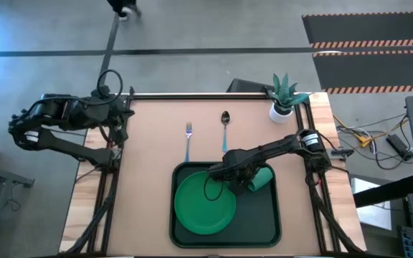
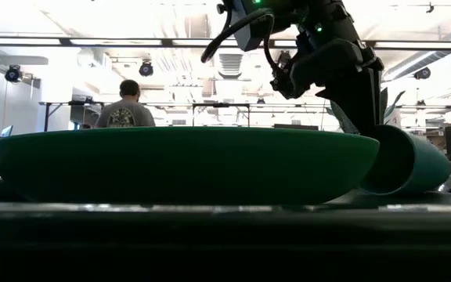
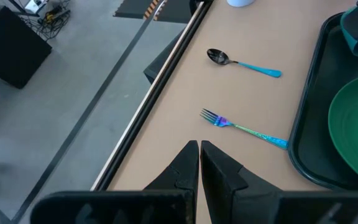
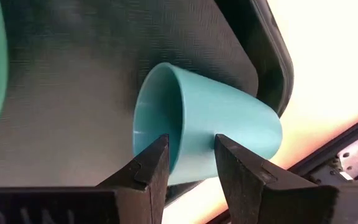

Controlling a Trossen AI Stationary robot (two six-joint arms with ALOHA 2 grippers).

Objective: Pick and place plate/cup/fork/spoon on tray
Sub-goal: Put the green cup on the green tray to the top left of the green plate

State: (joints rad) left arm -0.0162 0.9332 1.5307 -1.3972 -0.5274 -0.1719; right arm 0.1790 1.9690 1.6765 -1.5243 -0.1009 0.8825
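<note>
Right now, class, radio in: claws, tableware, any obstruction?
Right claw open over tipped cup on tray. Left claw shut, parked at table edge. Fork, spoon still off tray. Nothing blocking them.

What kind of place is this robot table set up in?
Probably a robotics lab or workshop: bare concrete floor with striped hazard tape, loose cables beside the table, and workbenches under exposed ceiling lights, with a person behind.

Grey floor [image 1: 214,29] with striped hazard mats [image 1: 368,32] upper right; a person [image 2: 125,110] sits mid-left under bright ceiling lights [image 2: 131,23].
</note>
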